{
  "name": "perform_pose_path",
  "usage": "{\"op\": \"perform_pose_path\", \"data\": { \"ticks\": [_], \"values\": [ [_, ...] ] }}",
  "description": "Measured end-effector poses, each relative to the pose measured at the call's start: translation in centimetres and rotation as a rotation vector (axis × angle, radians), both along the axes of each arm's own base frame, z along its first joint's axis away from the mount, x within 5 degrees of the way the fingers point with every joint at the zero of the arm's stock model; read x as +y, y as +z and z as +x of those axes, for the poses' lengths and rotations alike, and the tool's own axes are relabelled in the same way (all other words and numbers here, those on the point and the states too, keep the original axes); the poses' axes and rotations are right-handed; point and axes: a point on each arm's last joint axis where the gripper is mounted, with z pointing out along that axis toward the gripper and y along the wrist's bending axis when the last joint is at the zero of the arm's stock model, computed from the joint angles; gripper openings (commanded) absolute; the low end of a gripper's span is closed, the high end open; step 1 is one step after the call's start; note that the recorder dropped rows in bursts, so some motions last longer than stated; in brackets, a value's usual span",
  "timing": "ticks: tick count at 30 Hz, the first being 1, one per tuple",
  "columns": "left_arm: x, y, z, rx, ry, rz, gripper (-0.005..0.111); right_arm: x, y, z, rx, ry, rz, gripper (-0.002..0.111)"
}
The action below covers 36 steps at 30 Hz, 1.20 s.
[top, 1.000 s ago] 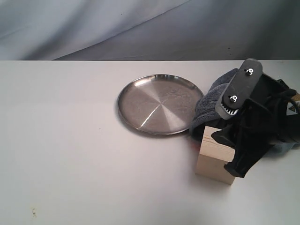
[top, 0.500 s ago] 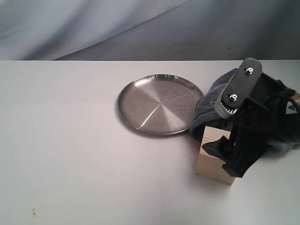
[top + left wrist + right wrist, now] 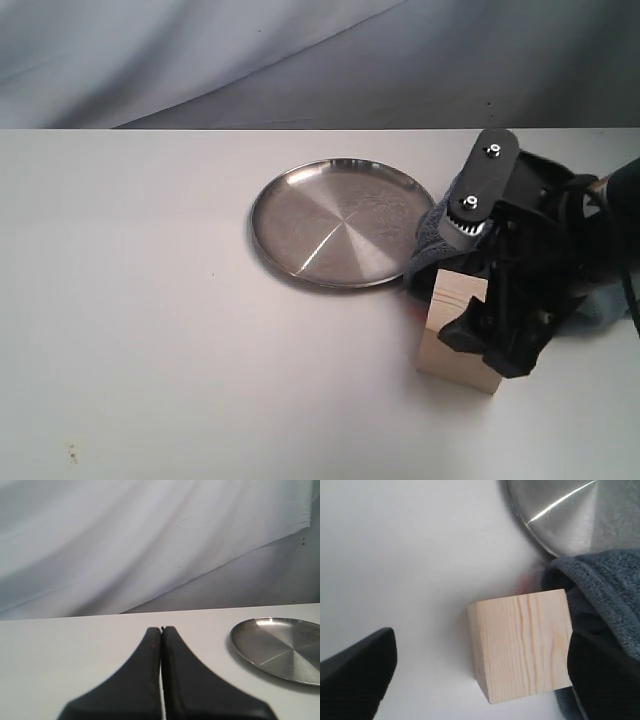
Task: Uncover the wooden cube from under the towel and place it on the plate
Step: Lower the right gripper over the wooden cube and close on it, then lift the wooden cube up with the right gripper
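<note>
The wooden cube (image 3: 452, 332) stands bare on the white table, just in front of the plate's near right edge; its grain shows in the right wrist view (image 3: 522, 642). The blue-grey towel (image 3: 442, 222) lies bunched behind it, touching its far side (image 3: 606, 577). The silver plate (image 3: 340, 221) holds nothing. My right gripper (image 3: 490, 346) is open and low over the cube, one finger on each side of it (image 3: 482, 647), with a wide gap on one side. My left gripper (image 3: 161, 629) is shut and holds nothing, hovering over bare table left of the plate (image 3: 280, 647).
The white table (image 3: 150, 300) runs wide to the left and front of the plate. A grey cloth backdrop (image 3: 300, 60) hangs behind the table's far edge. The right arm's black body (image 3: 560, 250) covers most of the towel.
The right wrist has swung left and dropped lower, bringing its open fingers down around the cube. Cube, towel and plate have not moved.
</note>
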Motion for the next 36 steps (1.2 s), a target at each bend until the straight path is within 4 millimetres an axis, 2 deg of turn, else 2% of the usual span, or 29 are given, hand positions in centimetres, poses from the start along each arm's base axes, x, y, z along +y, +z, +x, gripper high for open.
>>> {"op": "perform_pose_path", "data": {
  "ticks": [3,4,8,13,17,22,27,36],
  "values": [
    [0.0,0.0,0.0,0.000,0.000,0.000,0.000,-0.9,0.3,0.8,0.001,-0.051,0.003,0.089],
    [0.0,0.0,0.0,0.000,0.000,0.000,0.000,-1.0,0.3,1.0,0.005,-0.064,0.007,0.094],
    [0.0,0.0,0.0,0.000,0.000,0.000,0.000,-0.7,-1.2,2.0,0.084,-0.091,-0.013,0.105],
    [0.0,0.0,0.0,0.000,0.000,0.000,0.000,0.1,-1.5,3.4,0.145,-0.071,-0.060,0.105],
    [0.0,0.0,0.0,0.000,0.000,0.000,0.000,0.2,-3.1,4.2,0.174,-0.044,-0.134,0.105],
    [0.0,0.0,0.0,0.000,0.000,0.000,0.000,0.3,-4.0,4.8,0.153,0.013,-0.173,0.105],
    [0.0,0.0,0.0,0.000,0.000,0.000,0.000,0.5,-5.8,5.8,0.138,0.043,-0.219,0.105],
    [0.0,0.0,0.0,0.000,0.000,0.000,0.000,0.9,-7.1,6.6,0.110,0.064,-0.225,0.105]
  ]
}}
